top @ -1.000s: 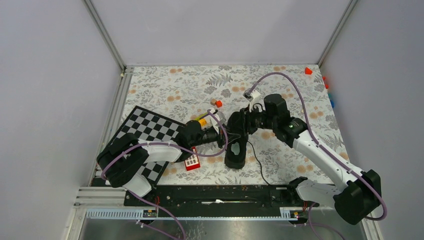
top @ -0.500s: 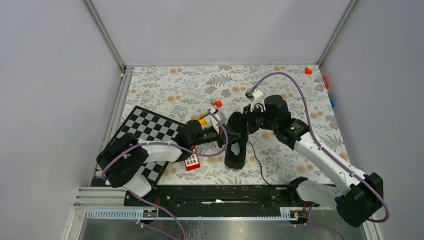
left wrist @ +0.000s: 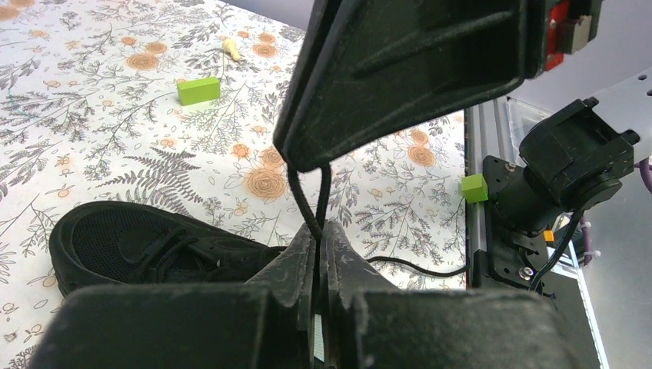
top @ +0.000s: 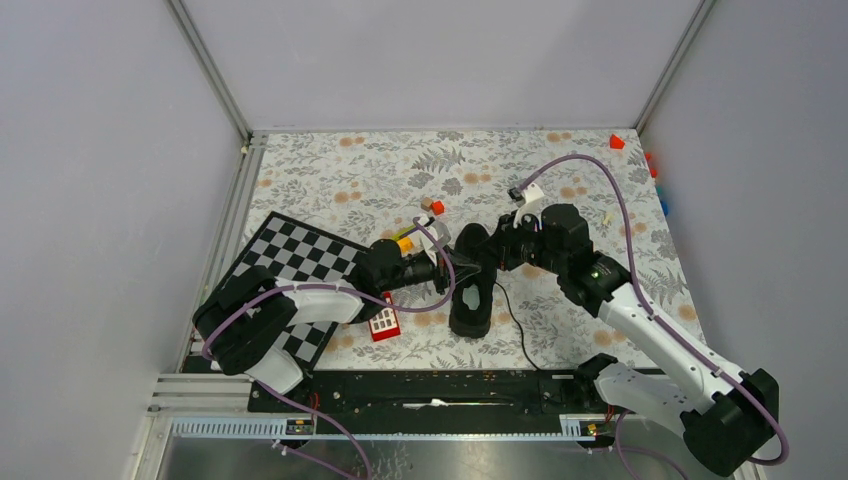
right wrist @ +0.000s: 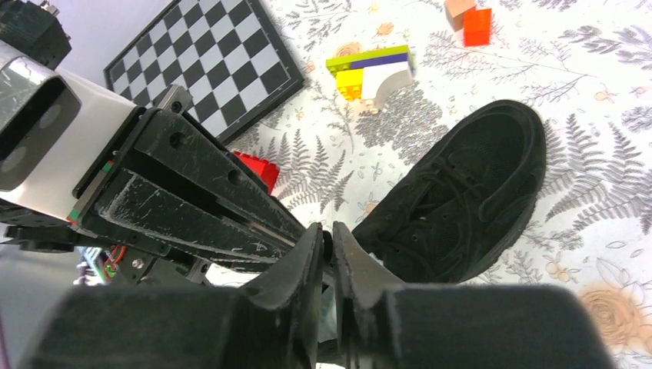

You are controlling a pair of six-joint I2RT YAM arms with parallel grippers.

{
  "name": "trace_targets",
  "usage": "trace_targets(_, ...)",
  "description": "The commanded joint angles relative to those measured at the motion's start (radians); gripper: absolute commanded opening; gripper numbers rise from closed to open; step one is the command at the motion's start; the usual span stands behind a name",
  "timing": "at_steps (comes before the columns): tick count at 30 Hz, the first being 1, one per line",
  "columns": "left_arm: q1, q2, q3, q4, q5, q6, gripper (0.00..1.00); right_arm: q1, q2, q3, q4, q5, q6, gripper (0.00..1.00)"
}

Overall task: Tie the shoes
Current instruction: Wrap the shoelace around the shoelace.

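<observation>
– Left pincer (left wrist: 317, 231) of mine is squeezed tight on a thin black lace (left wrist: 306, 196), which runs up from it to the underside of my right pincer (right wrist: 328, 234). That one's pressed together too, but I can't tell if it actually has the lace.
– Where's the shoe sitting?
– The shoe (top: 472, 300) is flat on the flowery tablecloth (top: 350, 180), mid-table between my two arms. Toe points away from me, and it's just right of a red block (top: 385, 323).
– So is it tied?
– Nope, lol. No knot, no bow anywhere I can see. The other lace end (top: 520, 335) just trails loose across the cloth on my right. I'd say I'm partway: the lace is already looped, its two strands crossing, and pulling snug is still left.
</observation>
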Motion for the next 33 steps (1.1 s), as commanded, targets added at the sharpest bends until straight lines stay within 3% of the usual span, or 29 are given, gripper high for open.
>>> trace_targets(1, 0.001, -0.028, 0.021, 0.06, 0.011, 0.008, 0.0, 0.004, -0.034, 0.017, 0.051, 0.062, 0.011, 0.27)
trace_targets(5, 0.003, -0.019, 0.03, 0.06, 0.018, 0.008, 0.0, 0.0, -0.133, 0.016, -0.047, 0.182, -0.019, 0.63)
trace_targets(10, 0.009, -0.006, 0.034, 0.068, 0.028, 0.0, 0.0, -0.02, -0.343, -0.089, -0.166, 0.412, -0.015, 0.78)
trace_targets(14, 0.016, -0.002, 0.048, 0.045, 0.02, 0.005, 0.0, -0.031, -0.373, -0.164, -0.322, 0.495, 0.183, 0.78)
trace_targets(16, 0.018, -0.003, 0.061, 0.021, 0.013, 0.01, 0.0, -0.031, -0.33, -0.197, -0.374, 0.459, 0.295, 0.77)
trace_targets(22, 0.021, 0.004, 0.075, 0.008, -0.009, -0.005, 0.0, -0.031, -0.228, -0.335, -0.311, 0.407, 0.427, 0.73)
trace_targets(33, 0.021, 0.023, 0.079, 0.013, -0.01, -0.024, 0.0, -0.021, -0.009, -0.368, -0.154, 0.326, 0.374, 0.61)
